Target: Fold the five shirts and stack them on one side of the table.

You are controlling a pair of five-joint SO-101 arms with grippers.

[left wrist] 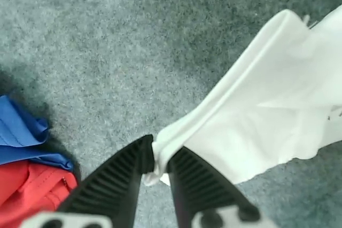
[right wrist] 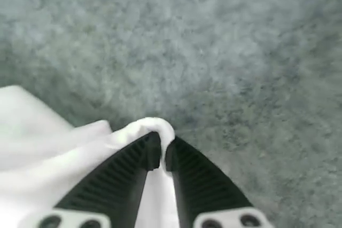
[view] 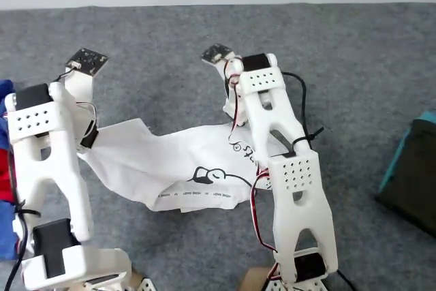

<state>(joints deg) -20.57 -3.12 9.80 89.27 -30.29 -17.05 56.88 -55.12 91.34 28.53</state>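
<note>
One white shirt (view: 184, 161), held by the left tool (left wrist: 160, 166) and right tool (right wrist: 162, 150).
Each tool is closed almost fully on a fold at opposite ends of the shirt, whose middle lies on the grey table (view: 170, 39). A blue shirt (left wrist: 21, 137) and a red shirt (left wrist: 26, 196) lie near the left tool.

The table (view: 354, 66) has a grey, felt-like top. A white shirt (view: 184, 168) lies rumpled across its middle. At the left edge a blue cloth (left wrist: 18, 137) and a red cloth (left wrist: 24, 190) lie touching. At the right edge, well apart, sits a dark folded cloth (view: 412, 175) with a teal border.
</note>
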